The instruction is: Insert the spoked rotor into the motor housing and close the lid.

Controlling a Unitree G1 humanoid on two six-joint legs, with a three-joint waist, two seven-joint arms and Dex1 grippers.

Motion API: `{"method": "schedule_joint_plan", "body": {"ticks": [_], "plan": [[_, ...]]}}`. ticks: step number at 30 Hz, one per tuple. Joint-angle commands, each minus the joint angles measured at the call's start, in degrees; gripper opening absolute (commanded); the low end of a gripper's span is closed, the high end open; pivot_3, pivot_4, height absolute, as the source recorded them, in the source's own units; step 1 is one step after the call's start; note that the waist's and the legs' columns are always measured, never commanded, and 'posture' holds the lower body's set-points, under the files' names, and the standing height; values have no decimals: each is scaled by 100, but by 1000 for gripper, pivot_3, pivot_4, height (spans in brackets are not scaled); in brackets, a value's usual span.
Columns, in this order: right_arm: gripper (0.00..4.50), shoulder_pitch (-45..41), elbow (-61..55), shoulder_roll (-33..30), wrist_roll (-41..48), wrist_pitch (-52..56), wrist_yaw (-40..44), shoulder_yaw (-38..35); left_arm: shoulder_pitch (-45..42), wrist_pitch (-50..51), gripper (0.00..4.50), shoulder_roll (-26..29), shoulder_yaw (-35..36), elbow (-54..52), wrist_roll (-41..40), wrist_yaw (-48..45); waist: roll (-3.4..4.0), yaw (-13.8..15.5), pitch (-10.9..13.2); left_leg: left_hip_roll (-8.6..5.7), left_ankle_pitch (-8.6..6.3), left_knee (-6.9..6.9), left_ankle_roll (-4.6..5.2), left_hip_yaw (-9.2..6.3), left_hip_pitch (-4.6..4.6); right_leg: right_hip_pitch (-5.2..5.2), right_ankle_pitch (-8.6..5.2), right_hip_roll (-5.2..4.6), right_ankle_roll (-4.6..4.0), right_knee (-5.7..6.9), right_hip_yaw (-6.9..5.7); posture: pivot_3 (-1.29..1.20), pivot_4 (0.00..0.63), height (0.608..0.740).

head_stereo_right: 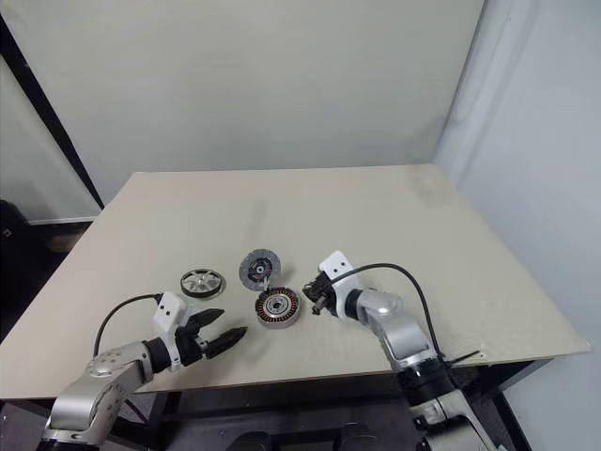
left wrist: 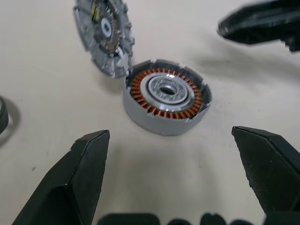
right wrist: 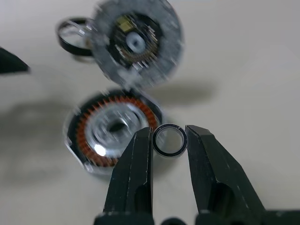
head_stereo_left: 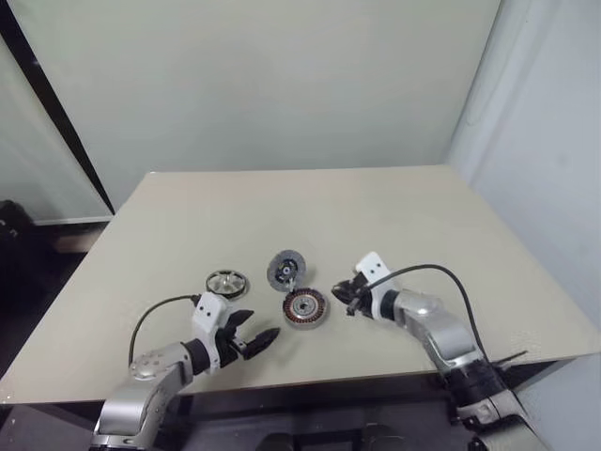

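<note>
- Right gripper (right wrist: 168, 140) pinches a small ring (right wrist: 169, 139), presumably for fitting.
- Rotor (head_stereo_left: 305, 307) sits left of its housing (left wrist: 140, 105) at table centre; lid (head_stereo_left: 286, 270) leans at the housing's 11 o'clock.
- Left gripper (head_stereo_left: 252, 340) waits unclenched, empty.

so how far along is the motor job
Not done: the spoked rotor still lies left of the motor housing. In hand: the right hand pinches a small ring above it; the left hand waits open. Left: the lid still leans at the housing's edge, not closed.
</note>
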Motion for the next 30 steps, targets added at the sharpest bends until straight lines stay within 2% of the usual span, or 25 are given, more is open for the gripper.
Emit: {"method": "schedule_joint_plan", "body": {"ticks": [1,8,15,30], "plan": [[722,-414,353,235,-17,-113,11,60,-31,-103,4500,-37,101,-147,-83,9,0,1,0,0,0,-2,0,0,0,-1,0,0,0,1,0,0,0,740],[722,-974,1413,772,-66,-367,71,174,122,-125,4500,-95,110,-320,-65,83,3,-4,0,0,0,-6,0,-3,2,-2,1,0,-1,5,-2,0,0,740],[722,-1182,2272,1075,-200,-706,75,228,365,-113,4500,-102,217,-577,-91,233,4,-5,0,0,0,-7,-1,-2,1,-4,2,0,-2,5,-1,0,0,740],[722,-1131,2663,1106,-351,-890,198,210,548,-11,4500,-85,322,-803,-118,342,7,-33,1,1,0,-8,-1,-3,3,-5,2,1,-2,9,-2,0,0,740]]}}
